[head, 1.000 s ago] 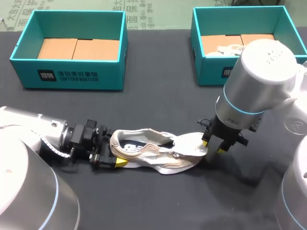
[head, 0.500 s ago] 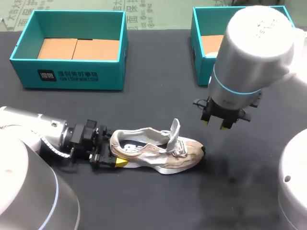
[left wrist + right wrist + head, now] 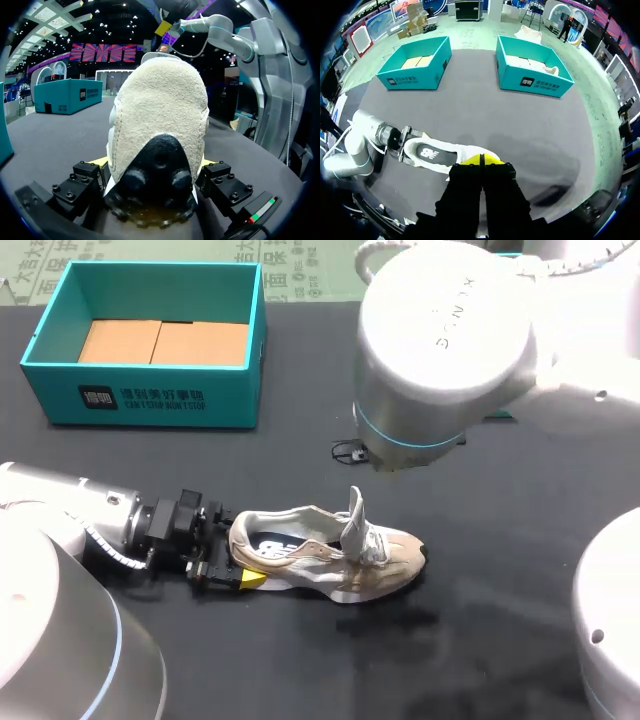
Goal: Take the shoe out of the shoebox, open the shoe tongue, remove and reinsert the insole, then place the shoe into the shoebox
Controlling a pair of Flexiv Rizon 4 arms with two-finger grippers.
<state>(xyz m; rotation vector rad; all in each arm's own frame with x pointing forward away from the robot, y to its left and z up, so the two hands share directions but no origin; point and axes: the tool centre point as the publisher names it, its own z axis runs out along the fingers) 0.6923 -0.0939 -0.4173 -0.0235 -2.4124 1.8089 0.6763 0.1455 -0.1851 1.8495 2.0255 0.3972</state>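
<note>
- Left gripper (image 3: pixel 154 162): closed on the heel of the shoe (image 3: pixel 320 560), one finger at each side. A yellow fingertip (image 3: pixel 252 580) shows against the heel's near side in the head view. The left wrist view shows the pale heel and its black tab standing between the two finger mounts.
- Left arm (image 3: pixel 90 520): enters from the left and lies low over the table (image 3: pixel 150 460), level with the shoe.
- Right gripper (image 3: pixel 481 160): closed on nothing, its yellow tips pressed together. In the right wrist view it hangs above the front half of the shoe and clear of it. In the head view it is hidden under its own wrist.
- Right arm (image 3: pixel 440 340): enters from the right and stops short of the middle, with its wrist above the table just behind the shoe.
- Shoe: a pale sneaker resting on its sole on the dark table, heel toward the left arm and toe pointing to the right.
- Tongue (image 3: pixel 355 518): lifted and standing nearly upright at the middle of the shoe, leaving the opening exposed.
- Insole (image 3: pixel 427 153): dark with a white mark, seated inside the shoe.
- Left shoebox (image 3: pixel 150 340): teal, open, cardboard floor, at the table's far left and well apart from the shoe.
- Right shoebox (image 3: pixel 535 70): teal, open, at the far right, with a pale item (image 3: pixel 551 70) lying in it that cannot be made out.
</note>
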